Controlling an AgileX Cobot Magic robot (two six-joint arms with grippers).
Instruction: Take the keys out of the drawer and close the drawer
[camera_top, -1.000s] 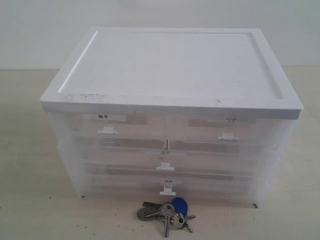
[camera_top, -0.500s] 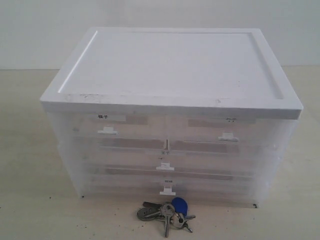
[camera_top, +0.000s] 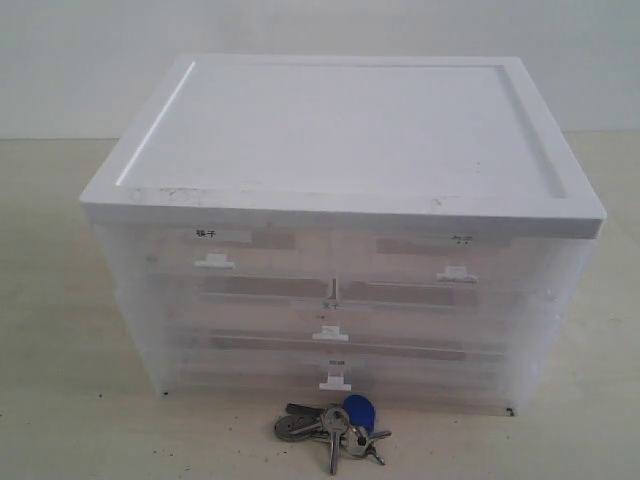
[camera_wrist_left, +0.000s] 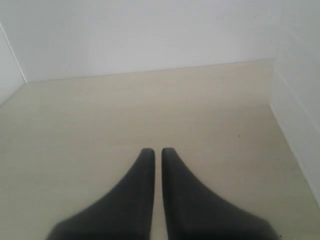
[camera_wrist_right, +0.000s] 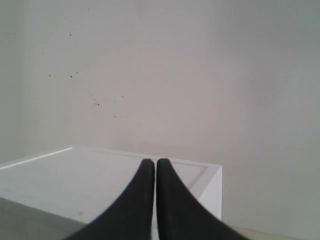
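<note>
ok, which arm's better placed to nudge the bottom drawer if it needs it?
Left, probably. Left gripper is shut, low over the table beside the cabinet; right gripper sits up at the cabinet's top. The drawer is at table level.

Plain white wall, pale, possibly wooden tabletop

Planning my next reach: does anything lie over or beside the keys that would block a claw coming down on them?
Nothing visible does. The keys lie uncovered on the table, just in front of the drawer, which looks shut. The left claw and right claw are outside the exterior view, so their paths cannot be traced.
</note>
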